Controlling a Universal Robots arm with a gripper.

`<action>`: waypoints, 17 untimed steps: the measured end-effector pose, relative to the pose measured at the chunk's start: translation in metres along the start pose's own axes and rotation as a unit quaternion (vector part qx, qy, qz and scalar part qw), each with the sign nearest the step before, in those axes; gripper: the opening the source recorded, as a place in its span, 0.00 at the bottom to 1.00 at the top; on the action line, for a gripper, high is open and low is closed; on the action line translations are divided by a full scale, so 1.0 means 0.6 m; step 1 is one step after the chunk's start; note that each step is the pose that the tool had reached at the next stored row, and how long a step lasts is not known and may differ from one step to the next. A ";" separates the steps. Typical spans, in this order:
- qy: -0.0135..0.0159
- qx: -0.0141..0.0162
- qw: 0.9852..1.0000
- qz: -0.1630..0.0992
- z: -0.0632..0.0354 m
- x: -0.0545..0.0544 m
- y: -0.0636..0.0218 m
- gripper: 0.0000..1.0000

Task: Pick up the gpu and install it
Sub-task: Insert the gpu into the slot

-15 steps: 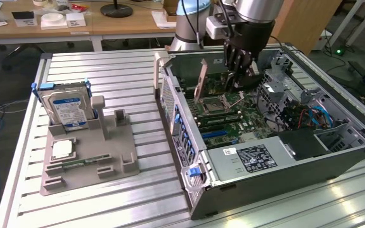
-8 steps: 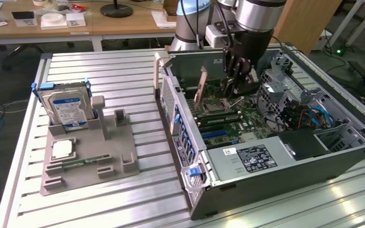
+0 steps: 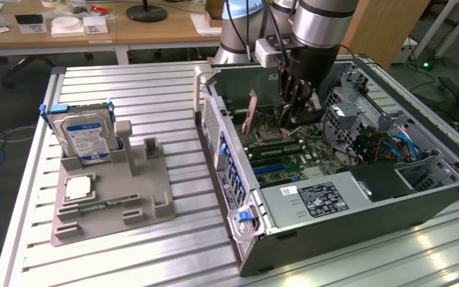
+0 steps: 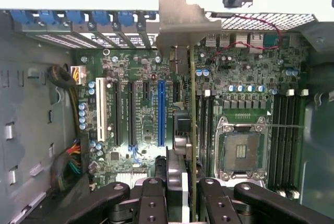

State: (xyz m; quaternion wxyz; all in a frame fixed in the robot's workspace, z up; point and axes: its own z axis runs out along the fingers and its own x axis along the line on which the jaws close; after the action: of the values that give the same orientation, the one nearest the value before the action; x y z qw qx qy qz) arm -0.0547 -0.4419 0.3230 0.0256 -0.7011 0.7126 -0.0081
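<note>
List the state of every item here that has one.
gripper: shut on the gpu.
gpu: held on edge inside the case, above the motherboard.
computer case: lying on its side, side panel off.
blue slot: empty.
processor socket: no chip in it.
hard drive: standing upright in the grey holder.

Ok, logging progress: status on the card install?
Gripper shut on thin black-faced gpu card with silver bracket. Card edge-down over green motherboard. Nothing seen blocking.
</note>
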 end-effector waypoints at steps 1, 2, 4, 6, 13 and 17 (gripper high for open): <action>0.000 0.000 1.000 0.001 0.003 0.000 0.000 0.28; 0.000 0.000 1.000 0.002 0.004 0.000 0.000 0.28; 0.000 0.000 1.000 0.003 0.006 0.002 0.001 0.28; 0.000 0.000 1.000 0.003 0.008 0.003 0.001 0.28; 0.002 0.000 1.000 0.003 0.014 0.006 0.002 0.28; 0.010 0.000 1.000 0.009 0.021 0.006 0.004 0.28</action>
State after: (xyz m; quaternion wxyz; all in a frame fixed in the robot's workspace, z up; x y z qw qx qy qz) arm -0.0565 -0.4451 0.3102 0.0189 -0.6945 0.7191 -0.0152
